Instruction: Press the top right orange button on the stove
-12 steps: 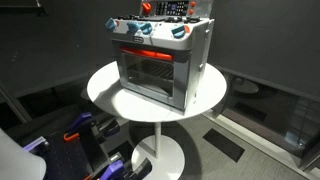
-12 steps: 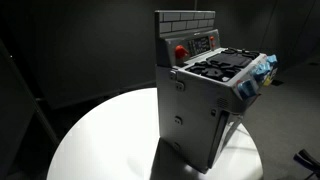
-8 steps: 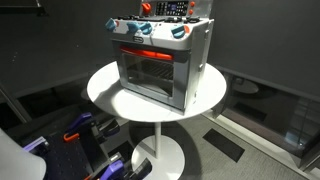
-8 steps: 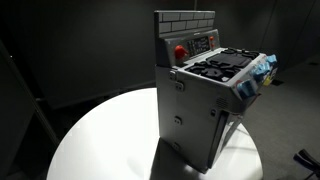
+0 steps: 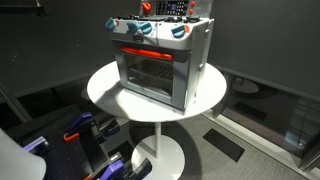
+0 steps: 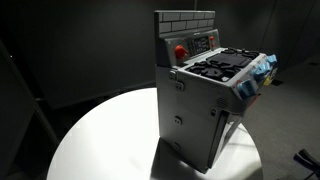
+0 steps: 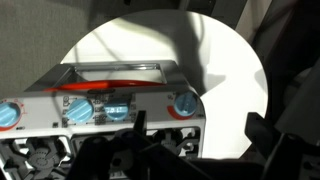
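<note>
The stove (image 5: pixel 160 65) is a small silver-grey toy oven with a glass door, a red-orange handle bar (image 5: pixel 140 52) and blue-grey knobs (image 5: pixel 179 32). It stands on a round white table (image 5: pixel 105 85) and shows in both exterior views (image 6: pixel 205 100). A red-orange button (image 6: pixel 181 52) sits on its brick-pattern back panel, and two smaller ones show at the panel's right end. In the wrist view I look down on the stove (image 7: pixel 110 95) and its knobs (image 7: pixel 185 104). My gripper (image 7: pixel 197 122) hangs above the stove's top, its dark fingers spread apart and empty. It does not show in either exterior view.
The table (image 6: pixel 100 130) has bare white surface around the stove and stands on a single pedestal base (image 5: pixel 160 155). Purple and black equipment (image 5: pixel 90 130) lies on the floor beside it. Dark walls surround the scene.
</note>
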You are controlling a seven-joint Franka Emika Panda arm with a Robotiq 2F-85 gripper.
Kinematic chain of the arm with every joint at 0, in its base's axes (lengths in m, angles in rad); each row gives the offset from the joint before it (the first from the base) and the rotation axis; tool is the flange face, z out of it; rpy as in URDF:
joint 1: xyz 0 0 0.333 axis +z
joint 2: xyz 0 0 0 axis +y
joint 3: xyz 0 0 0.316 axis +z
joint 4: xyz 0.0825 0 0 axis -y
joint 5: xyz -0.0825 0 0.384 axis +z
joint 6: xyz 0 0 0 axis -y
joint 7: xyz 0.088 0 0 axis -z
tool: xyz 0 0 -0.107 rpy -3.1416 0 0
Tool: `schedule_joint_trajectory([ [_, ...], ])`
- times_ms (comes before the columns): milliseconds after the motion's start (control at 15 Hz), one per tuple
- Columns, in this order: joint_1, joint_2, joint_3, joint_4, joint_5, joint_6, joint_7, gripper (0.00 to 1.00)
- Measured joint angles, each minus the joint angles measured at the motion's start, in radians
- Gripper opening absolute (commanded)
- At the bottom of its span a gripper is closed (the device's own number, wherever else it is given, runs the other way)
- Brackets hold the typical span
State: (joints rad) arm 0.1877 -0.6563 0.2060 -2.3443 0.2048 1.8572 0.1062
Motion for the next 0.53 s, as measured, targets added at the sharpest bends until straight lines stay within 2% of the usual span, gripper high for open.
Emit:
schedule_joint_trajectory([
  [533,-0.103,0.155,0.005,0.073,-0.136,0.248,0.082,1.0],
])
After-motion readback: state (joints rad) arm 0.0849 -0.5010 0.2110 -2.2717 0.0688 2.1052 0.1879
